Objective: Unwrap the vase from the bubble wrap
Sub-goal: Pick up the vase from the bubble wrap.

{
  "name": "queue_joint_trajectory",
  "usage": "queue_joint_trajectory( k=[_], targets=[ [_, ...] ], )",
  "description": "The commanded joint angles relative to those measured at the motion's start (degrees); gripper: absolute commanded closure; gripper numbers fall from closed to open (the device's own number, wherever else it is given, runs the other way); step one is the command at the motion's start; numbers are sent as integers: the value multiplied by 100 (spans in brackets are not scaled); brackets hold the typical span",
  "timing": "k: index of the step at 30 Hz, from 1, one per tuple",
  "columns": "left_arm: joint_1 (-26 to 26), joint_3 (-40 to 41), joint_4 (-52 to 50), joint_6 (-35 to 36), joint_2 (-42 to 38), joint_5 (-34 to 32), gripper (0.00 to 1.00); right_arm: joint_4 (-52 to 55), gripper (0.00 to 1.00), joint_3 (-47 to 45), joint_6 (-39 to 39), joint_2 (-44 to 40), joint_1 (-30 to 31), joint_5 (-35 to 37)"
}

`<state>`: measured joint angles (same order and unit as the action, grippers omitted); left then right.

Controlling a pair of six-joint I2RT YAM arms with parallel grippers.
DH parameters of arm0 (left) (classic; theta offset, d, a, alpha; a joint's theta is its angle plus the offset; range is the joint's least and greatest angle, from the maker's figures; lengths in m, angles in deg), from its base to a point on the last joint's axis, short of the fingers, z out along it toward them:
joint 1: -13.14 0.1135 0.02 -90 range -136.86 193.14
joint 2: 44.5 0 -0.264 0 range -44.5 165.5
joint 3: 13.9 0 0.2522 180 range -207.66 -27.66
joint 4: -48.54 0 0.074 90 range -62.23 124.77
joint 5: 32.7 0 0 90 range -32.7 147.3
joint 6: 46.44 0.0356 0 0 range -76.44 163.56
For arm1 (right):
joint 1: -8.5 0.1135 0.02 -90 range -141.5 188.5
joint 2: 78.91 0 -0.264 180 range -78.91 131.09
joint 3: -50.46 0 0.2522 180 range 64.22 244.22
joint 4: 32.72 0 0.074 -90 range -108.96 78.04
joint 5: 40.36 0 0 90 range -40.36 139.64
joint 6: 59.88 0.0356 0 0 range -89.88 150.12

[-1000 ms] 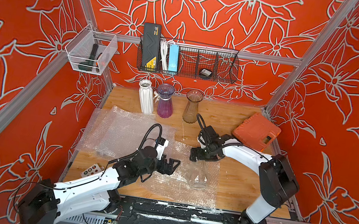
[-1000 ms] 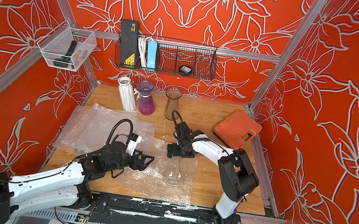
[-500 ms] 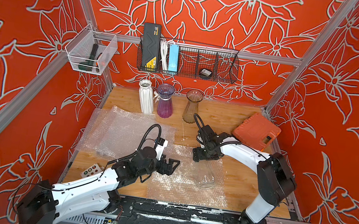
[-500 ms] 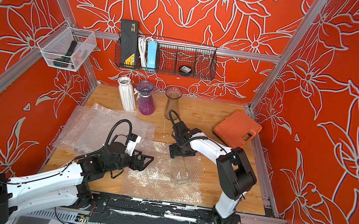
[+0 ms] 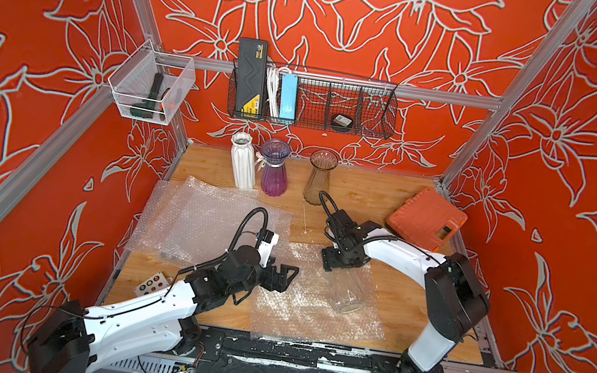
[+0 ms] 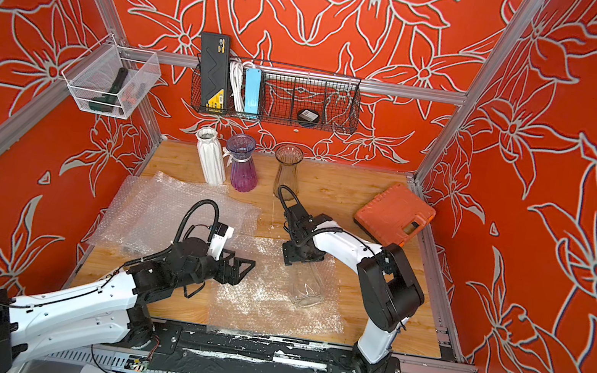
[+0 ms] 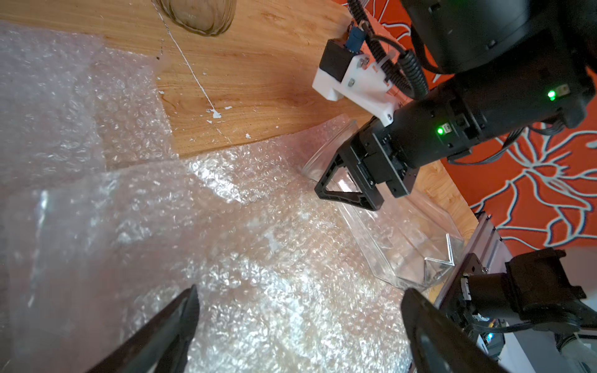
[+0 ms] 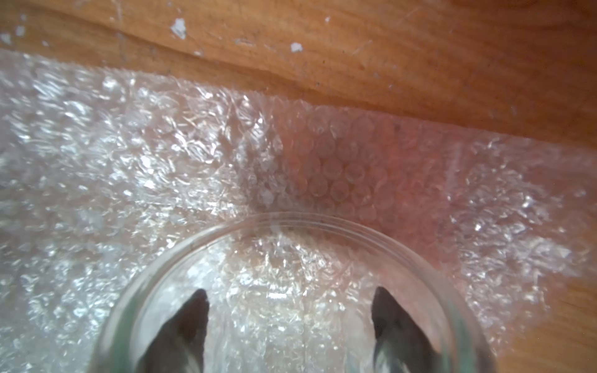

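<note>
Right wrist view: the right gripper [image 8: 290,294] straddles the neck of the vase [image 8: 284,222] with 2 spread fingers, contact unclear. Vase lies bare on the bubble wrap [image 5: 294,311], long axis front-to-back, mouth at those fingers; the left gripper [image 5: 285,278] hangs wide open, farther off.

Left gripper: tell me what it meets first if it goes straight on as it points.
Probably the clear vase lying on the bubble wrap; if it is angled down, the wrap first. Depth unclear.
</note>
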<state>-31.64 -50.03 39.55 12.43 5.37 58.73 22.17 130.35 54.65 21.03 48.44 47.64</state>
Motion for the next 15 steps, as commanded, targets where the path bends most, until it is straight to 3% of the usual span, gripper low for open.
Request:
queue_joint_trajectory(
  k=[1,9,15],
  targets=[
    [-51,-26,-125,16,-82,-82,5,-46,37,-144,-28,84,31,301],
    [-51,-29,-196,-5,-119,-126,5,-41,82,-159,-83,-397,31,235],
    [-49,-55,-192,-2,-43,-100,5,-624,93,-528,-192,-1420,30,174]
  ],
)
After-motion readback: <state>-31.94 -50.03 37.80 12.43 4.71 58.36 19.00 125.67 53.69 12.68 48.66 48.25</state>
